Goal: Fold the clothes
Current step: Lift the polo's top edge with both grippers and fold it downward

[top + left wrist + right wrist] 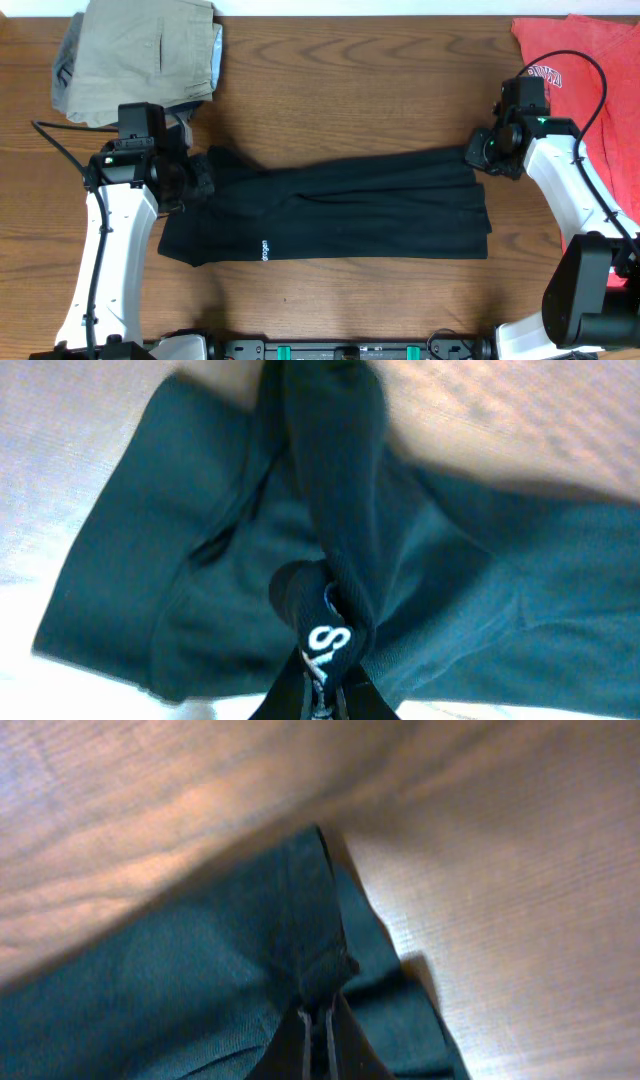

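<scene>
Pinching opposite ends of the black shirt (340,210), the left gripper (197,180) and right gripper (476,153) seem mid-fold, needing a matched lift forward.

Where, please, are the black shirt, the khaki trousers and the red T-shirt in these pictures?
black shirt (340,205): overhead view, middle of the body.
khaki trousers (140,55): overhead view, top fold.
red T-shirt (625,110): overhead view, plain fabric.

Overhead: black shirt (340,205) lies as a long flat band across the middle of the table (350,80), with white lettering (264,250) near its lower left edge. The left gripper (195,180) is at the upper left corner, where the fabric is bunched. The right gripper (478,152) is at the upper right corner. Folded khaki trousers (140,55) lie at far left, and a red T-shirt (600,90) at far right.
</scene>
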{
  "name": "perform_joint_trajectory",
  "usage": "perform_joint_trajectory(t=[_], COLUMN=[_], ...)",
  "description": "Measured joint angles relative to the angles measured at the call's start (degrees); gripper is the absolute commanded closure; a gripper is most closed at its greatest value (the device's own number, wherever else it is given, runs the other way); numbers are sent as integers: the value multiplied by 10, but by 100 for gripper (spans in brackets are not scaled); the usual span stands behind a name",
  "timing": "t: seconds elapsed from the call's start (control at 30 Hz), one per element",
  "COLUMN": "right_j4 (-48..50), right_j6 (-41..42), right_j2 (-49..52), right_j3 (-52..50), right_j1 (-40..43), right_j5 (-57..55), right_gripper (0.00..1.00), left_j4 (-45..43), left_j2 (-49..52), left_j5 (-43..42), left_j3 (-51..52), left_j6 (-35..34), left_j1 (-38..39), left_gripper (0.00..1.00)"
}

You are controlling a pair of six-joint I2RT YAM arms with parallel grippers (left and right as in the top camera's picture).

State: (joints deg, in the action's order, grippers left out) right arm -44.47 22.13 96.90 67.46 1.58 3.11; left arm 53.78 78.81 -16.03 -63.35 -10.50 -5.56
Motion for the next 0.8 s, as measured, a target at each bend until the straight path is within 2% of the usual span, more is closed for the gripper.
perform_joint_trajectory(t=[0.3, 0.8], right_j4=[-92, -167], right_j6=[0, 1], right_j2=[0, 0], right_j3=[0, 0], right_j1=[0, 0], right_j5=[0, 0], right_gripper=[99, 99], left_j4=[66, 176], left_j2=[2, 6], left_j5=[24, 27], left_j3=[0, 0], left_j6=[-12, -45], left_j1=[0, 0], left_gripper=[94, 94])
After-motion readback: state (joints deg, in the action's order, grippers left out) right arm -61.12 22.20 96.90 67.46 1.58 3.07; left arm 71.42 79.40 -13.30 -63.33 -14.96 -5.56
